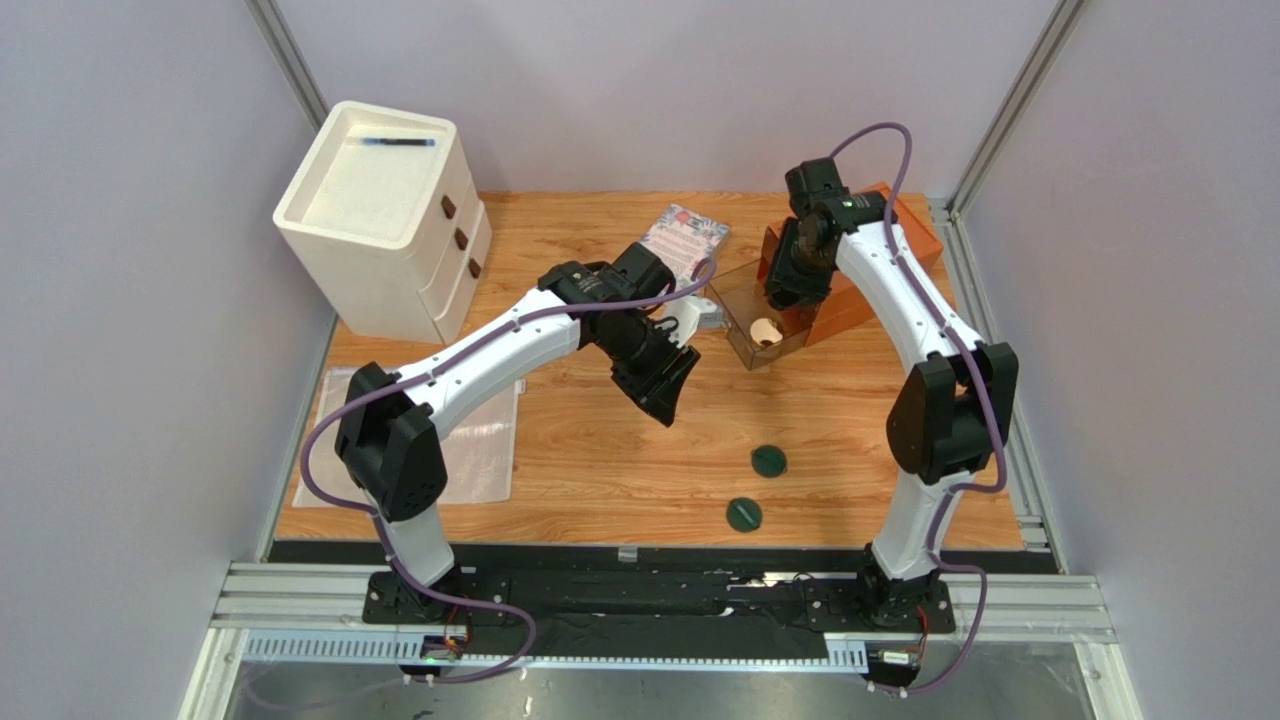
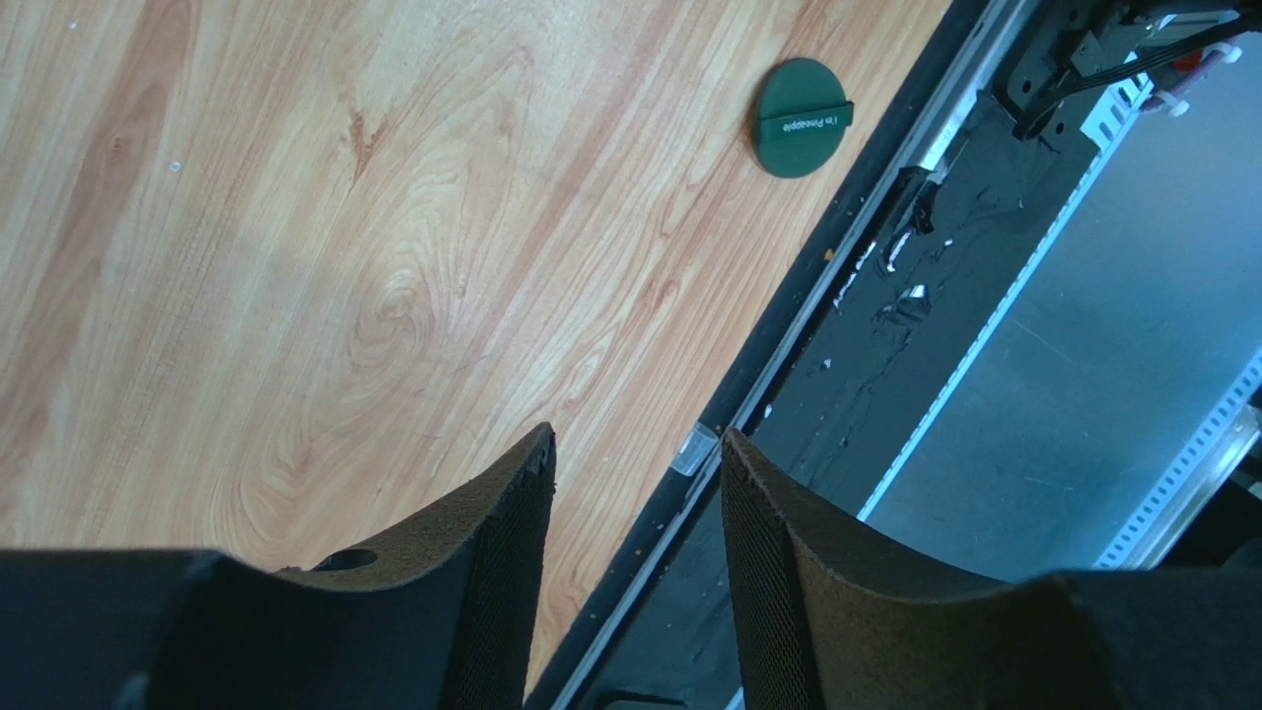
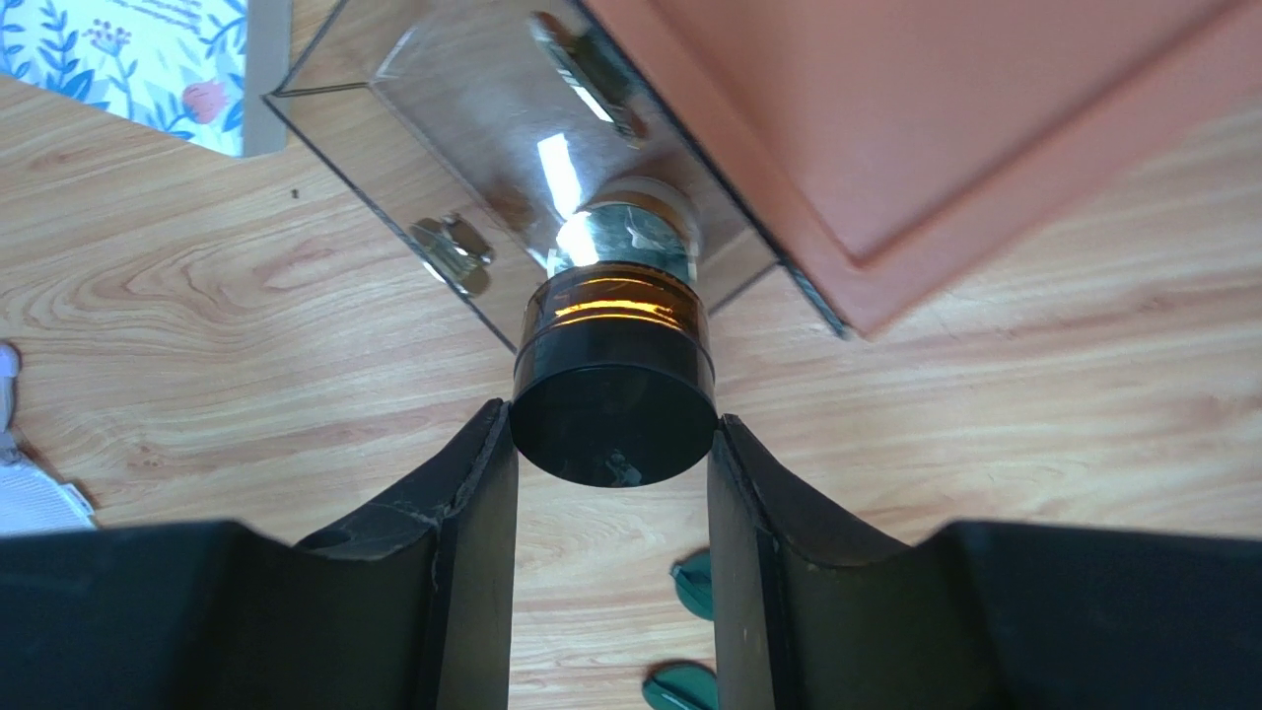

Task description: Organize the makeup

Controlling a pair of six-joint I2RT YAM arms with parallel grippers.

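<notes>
My right gripper (image 3: 612, 440) is shut on the small black round jar (image 3: 611, 388), pinching its lid at the fingertips. It holds the jar over the clear box (image 3: 445, 111), which also shows in the top view (image 1: 747, 300). A pale round item (image 1: 766, 333) lies inside the box. Two flat dark-green discs (image 1: 769, 461) (image 1: 744, 515) lie on the wooden table near its front edge. One disc shows in the left wrist view (image 2: 803, 119). My left gripper (image 2: 637, 451) is open and empty, hovering above the table's middle (image 1: 666, 398). The tubes are not clearly visible.
A terracotta tray (image 1: 879, 255) stands behind the clear box. The floral booklet (image 1: 684, 237) lies at the back centre. A white drawer unit (image 1: 383, 218) with a black pen (image 1: 398, 143) on top stands back left. A clear plastic sheet (image 1: 481, 443) lies front left.
</notes>
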